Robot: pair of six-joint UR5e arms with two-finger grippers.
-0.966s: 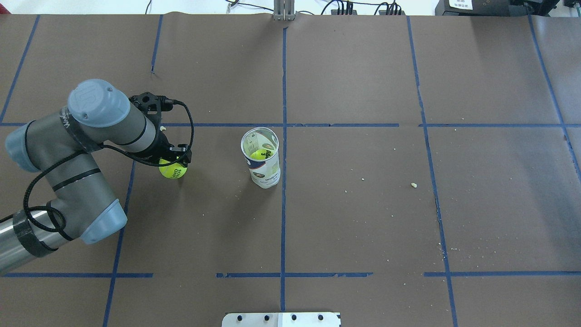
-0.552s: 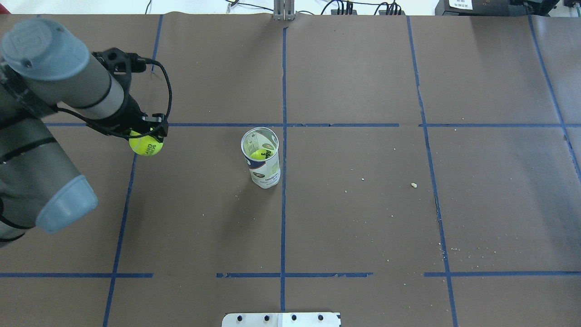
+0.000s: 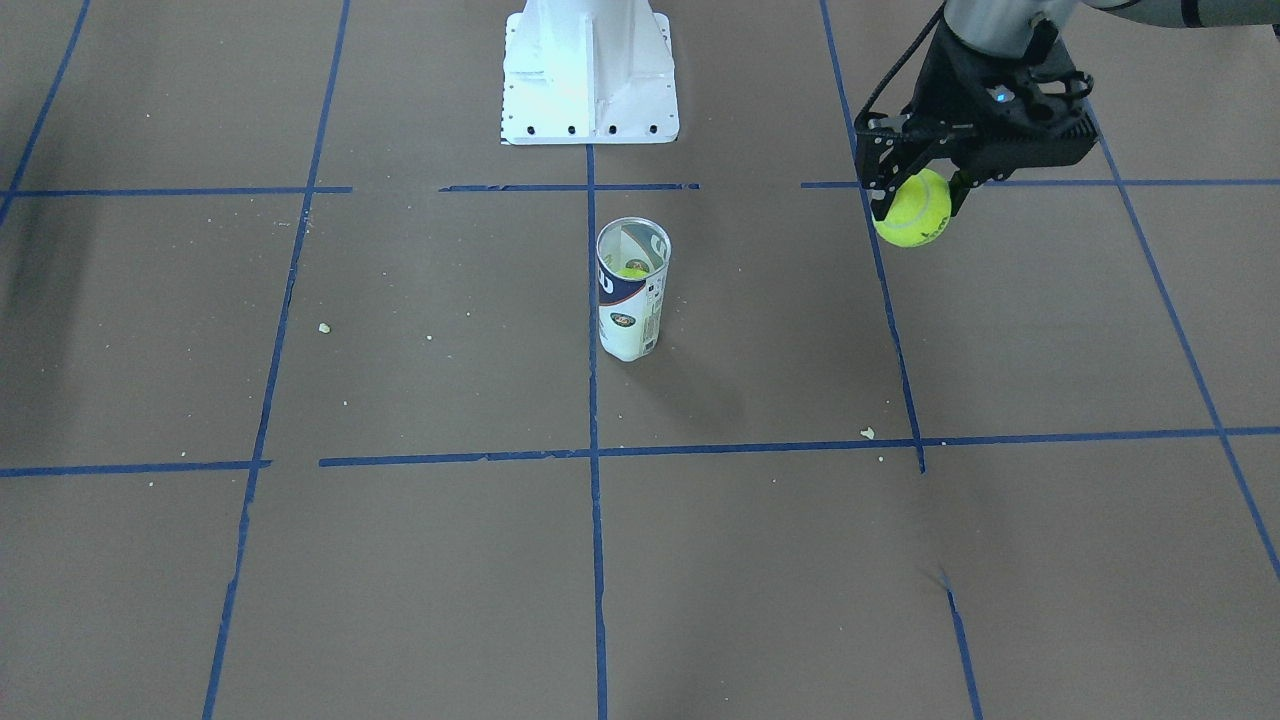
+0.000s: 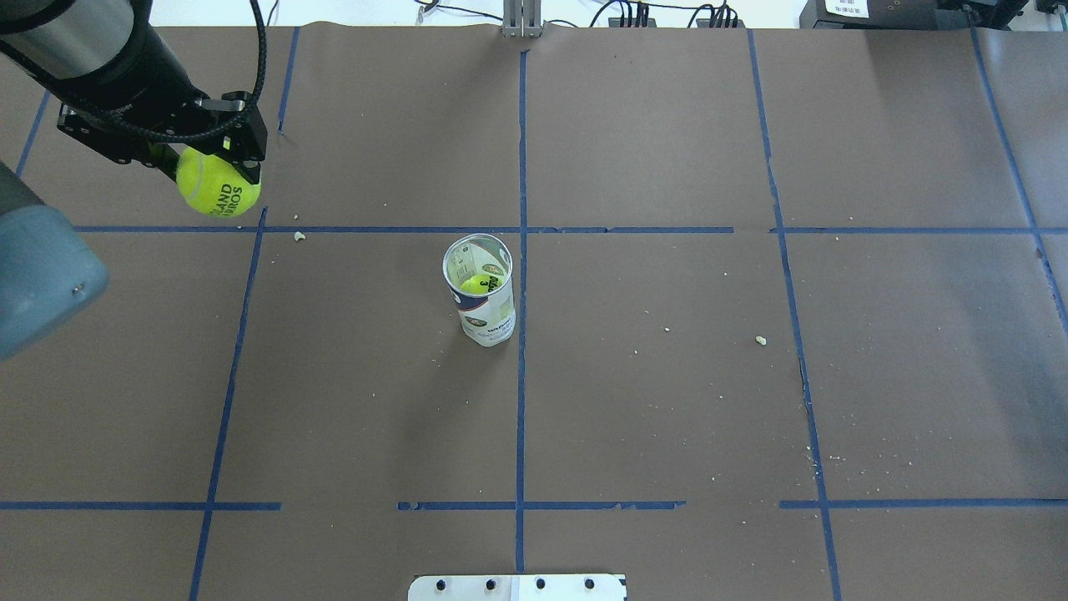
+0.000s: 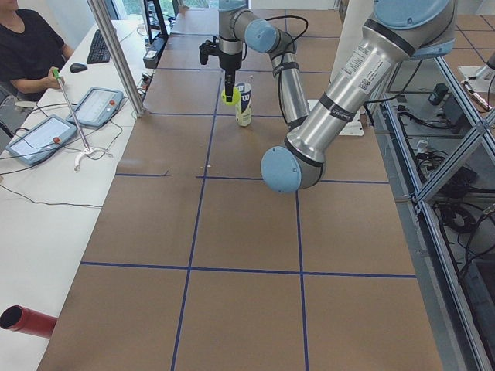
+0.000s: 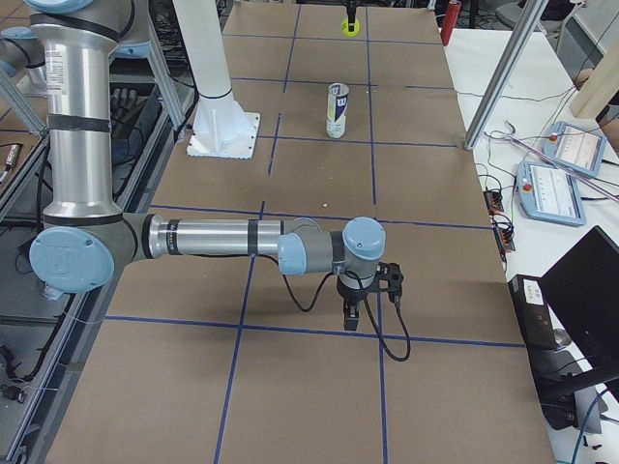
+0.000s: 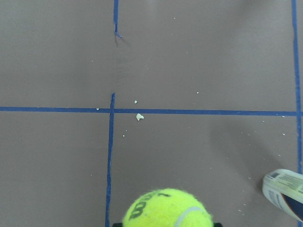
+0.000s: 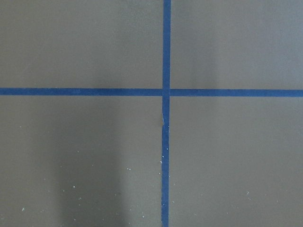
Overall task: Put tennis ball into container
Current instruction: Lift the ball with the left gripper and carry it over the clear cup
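- At the robot's side of the brown paper-covered table [image 4: 667, 401] sits the white metal base plate [image 4: 517, 587]. The right arm [image 6: 222, 237] reaches low over bare paper toward the table's right end. I cannot tell whether the right jaws are parted or closed.
- At mid-table stands the tall clear plastic tennis-ball tube [image 4: 486, 315] with a white and navy label. It is upright, long axis vertical, open mouth up. A dimmer yellow ball [image 4: 476, 285] already lies at its bottom.
- Farther out on the left, the left jaws clench the bright yellow-green fuzzy tennis ball [image 4: 219, 185] in the air, its dark lettering turned toward the overhead camera. Being round, it has no long axis to align.
- A second ago that tennis ball hung low, close to the table. It has since risen and drifted away from the tube. The grasp seems sound and the height probably clears the rim. The ball is still well apart from the mouth, so a sideways carry and a release remain.
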